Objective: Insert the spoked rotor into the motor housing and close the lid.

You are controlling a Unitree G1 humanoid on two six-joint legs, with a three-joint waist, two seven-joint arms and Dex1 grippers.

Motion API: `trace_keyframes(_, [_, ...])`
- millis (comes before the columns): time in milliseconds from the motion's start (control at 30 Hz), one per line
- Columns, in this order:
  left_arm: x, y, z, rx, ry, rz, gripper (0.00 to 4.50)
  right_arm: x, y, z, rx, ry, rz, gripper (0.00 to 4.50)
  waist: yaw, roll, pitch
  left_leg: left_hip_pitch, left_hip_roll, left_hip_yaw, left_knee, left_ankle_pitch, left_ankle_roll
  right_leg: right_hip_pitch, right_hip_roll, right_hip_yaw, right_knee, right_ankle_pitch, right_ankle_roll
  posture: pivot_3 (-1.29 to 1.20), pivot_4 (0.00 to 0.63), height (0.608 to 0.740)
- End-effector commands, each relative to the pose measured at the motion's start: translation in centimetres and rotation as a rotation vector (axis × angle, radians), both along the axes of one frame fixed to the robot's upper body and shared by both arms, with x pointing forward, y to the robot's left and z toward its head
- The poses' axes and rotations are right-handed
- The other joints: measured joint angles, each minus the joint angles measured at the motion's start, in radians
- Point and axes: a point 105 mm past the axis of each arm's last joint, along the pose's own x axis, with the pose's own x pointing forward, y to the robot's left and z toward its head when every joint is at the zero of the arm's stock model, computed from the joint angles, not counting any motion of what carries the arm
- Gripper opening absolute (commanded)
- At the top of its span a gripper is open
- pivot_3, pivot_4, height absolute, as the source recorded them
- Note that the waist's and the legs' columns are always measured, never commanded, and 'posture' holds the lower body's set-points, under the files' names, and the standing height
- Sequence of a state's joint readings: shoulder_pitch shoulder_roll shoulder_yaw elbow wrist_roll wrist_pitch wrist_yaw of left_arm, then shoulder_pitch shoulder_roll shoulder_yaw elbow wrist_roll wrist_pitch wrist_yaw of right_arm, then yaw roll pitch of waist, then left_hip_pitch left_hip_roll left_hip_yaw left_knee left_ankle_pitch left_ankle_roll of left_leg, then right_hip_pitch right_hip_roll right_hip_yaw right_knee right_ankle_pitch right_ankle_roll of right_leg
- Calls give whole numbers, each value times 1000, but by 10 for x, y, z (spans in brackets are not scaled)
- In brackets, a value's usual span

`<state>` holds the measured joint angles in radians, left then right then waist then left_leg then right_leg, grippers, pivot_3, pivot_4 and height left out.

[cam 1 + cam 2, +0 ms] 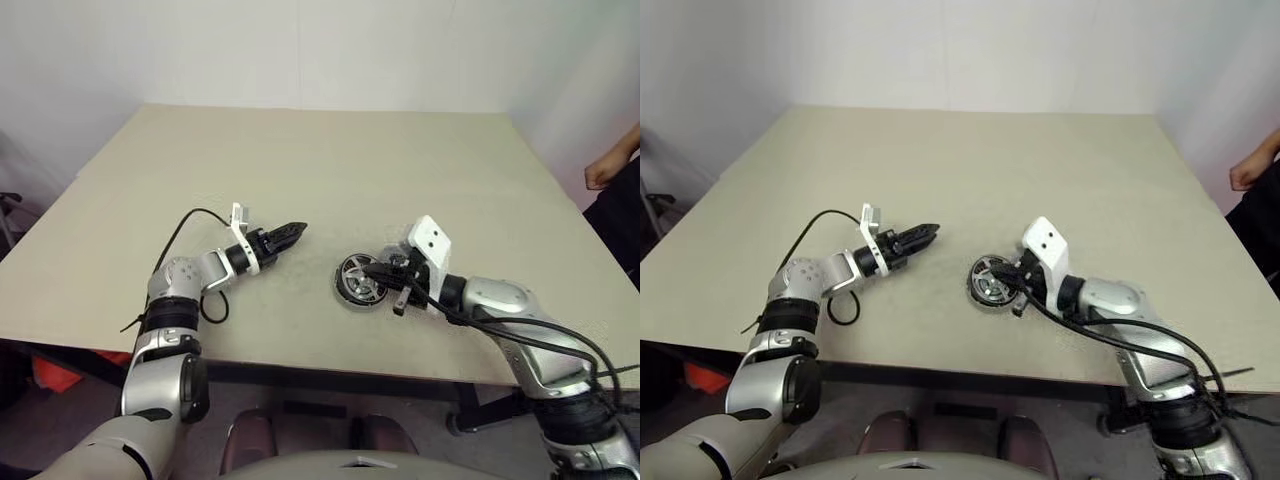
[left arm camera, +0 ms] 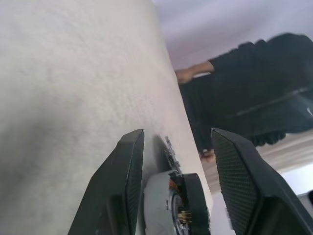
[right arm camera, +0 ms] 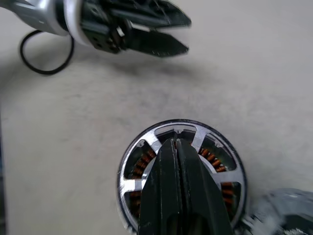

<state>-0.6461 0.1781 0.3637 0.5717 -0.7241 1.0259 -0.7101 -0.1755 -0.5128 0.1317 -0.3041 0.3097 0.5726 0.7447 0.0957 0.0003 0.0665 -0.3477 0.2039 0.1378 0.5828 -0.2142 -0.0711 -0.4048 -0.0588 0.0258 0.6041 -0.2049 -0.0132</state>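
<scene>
Big beige surface [image 1: 330, 170], mostly bare; a person's arm [image 1: 612, 165] sits at the far right edge. My right arm comes in from the right, and its right gripper [image 3: 177, 147] is pinched fully together with nothing between the fingers, tips resting over the centre of the motor housing [image 1: 360, 281]. My left gripper [image 1: 290, 232] stands about half open and empty, level, pointing right toward the housing with bare surface between them.

The housing lies flat near the front edge of the surface, right of centre. The right wrist view looks onto its face: the spoked rotor [image 3: 146, 169] already seems seated in it, silver spokes over copper windings [image 3: 145, 161], rim about flush with the dark ring. Being round, it has no long axis; its spin axis points up out of the surface.

Key relation: the right gripper is on top of the part, the left is off to its left, so the right is nearer.

I judge the insertion done or nearly so, lid step left. I can't pick out a lid.

Small black loop by the left arm is its own cable.
</scene>
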Motion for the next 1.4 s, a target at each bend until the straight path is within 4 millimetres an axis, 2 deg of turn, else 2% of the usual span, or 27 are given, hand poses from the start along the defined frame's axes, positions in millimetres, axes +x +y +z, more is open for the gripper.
trace_keyframes(33, [2,6,14,-3,-56,18,2297,8,4,-6,-19,-17,-13,0,0,0,0,-1,0,0,0,0,0,-1,0,0,0,0,0,0,0,740])
trace_keyframes(333, [1,5,11,13,-59,26,2297,6,0,-13,-47,-13,-17,0,1,-1,-1,2,0,0,0,0,0,1,0,0,1,0,0,0,0,740])
trace_keyframes(767, [1,-2,9,16,-58,3,2297,5,-4,42,-1,-141,7,0,2,-2,-1,1,0,0,0,0,0,0,0,0,0,0,0,0,0,740])
trace_keyframes(800, [1,-2,9,16,-58,2,2338,3,-4,44,-2,-140,15,407,2,-2,-1,1,0,0,0,0,0,0,0,0,0,0,0,0,0,740])
trace_keyframes(933, [1,-3,9,18,-57,1,2338,1,-6,36,-58,-144,14,1607,2,-2,-1,1,0,0,0,0,0,1,0,0,0,0,0,0,0,740])
trace_keyframes(1100, [1,-1,8,25,-54,5,2338,-7,4,34,-28,-116,54,1607,2,-2,-1,1,0,0,0,0,0,0,0,0,0,0,0,0,0,740])
trace_keyframes(1400, [2,4,7,40,-51,15,2338,-5,1,11,-35,-44,22,1607,2,-2,-1,1,0,0,0,0,0,1,0,0,0,0,0,0,0,740])
